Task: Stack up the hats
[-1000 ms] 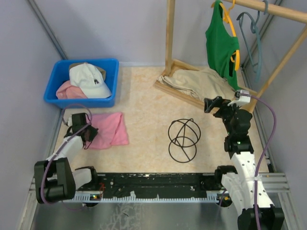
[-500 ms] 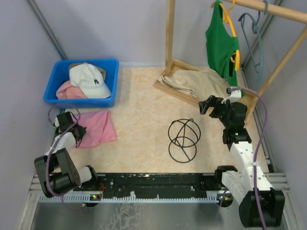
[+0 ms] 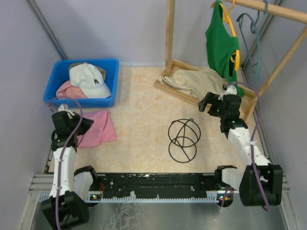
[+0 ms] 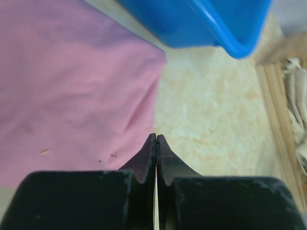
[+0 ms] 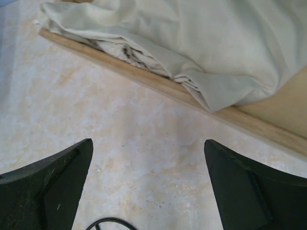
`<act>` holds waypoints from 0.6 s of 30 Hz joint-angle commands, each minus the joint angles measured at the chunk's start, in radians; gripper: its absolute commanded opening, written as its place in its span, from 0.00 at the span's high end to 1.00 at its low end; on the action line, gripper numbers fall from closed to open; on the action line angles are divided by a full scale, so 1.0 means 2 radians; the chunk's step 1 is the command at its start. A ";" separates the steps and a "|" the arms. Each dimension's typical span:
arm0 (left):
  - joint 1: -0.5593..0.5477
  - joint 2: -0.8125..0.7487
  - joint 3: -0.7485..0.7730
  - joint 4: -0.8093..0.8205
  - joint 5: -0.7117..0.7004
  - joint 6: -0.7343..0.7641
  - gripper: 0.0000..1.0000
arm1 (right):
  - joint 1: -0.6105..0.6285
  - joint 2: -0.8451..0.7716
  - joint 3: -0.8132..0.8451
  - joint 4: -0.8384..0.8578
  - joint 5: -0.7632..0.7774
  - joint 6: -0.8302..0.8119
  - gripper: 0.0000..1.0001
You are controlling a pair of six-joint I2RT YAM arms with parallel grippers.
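The white hat (image 3: 89, 79) is seen in the blue bin (image 3: 111, 67), upper left; the left hand (image 3: 87, 125) is pinched closed, the right hand (image 3: 206, 102) spread wide.

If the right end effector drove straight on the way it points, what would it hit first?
Most likely the wooden rack base rail, with the beige garment draped over it, just beyond the open right end effector. If tilted steeply down, the table comes first; depth is unclear.
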 commanded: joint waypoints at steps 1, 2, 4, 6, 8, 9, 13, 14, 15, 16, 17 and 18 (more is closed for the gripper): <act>-0.040 -0.023 0.011 0.019 0.082 0.004 0.95 | 0.003 0.028 0.053 -0.060 0.097 0.005 0.01; -0.058 -0.023 0.016 0.027 0.083 0.003 0.90 | 0.003 0.029 0.057 -0.064 0.109 0.002 0.02; -0.110 -0.017 0.034 0.041 0.063 0.009 0.76 | 0.002 0.031 0.064 -0.074 0.134 -0.001 0.08; -0.164 0.000 0.062 0.044 0.037 0.021 0.71 | 0.000 0.036 0.077 -0.090 0.154 -0.002 0.20; -0.213 0.029 0.091 0.048 0.028 0.034 0.69 | -0.005 0.044 0.091 -0.107 0.179 -0.001 0.39; -0.237 0.047 0.106 0.049 0.020 0.040 0.69 | -0.008 0.048 0.095 -0.111 0.190 0.000 0.48; -0.306 0.142 0.141 0.075 -0.011 0.048 0.66 | -0.030 0.065 0.103 -0.112 0.214 0.009 1.00; -0.320 0.166 0.147 0.086 -0.020 0.044 0.67 | -0.038 0.068 0.101 -0.110 0.218 0.015 1.00; -0.331 0.188 0.151 0.101 -0.024 0.040 0.67 | -0.049 0.071 0.099 -0.108 0.218 0.021 1.00; -0.340 0.211 0.157 0.114 -0.027 0.037 0.67 | -0.064 0.075 0.096 -0.107 0.221 0.027 1.00; -0.347 0.233 0.167 0.124 -0.032 0.032 0.67 | -0.073 0.077 0.091 -0.105 0.226 0.031 1.00; -0.353 0.252 0.176 0.134 -0.039 0.028 0.67 | -0.083 0.081 0.086 -0.103 0.232 0.033 1.00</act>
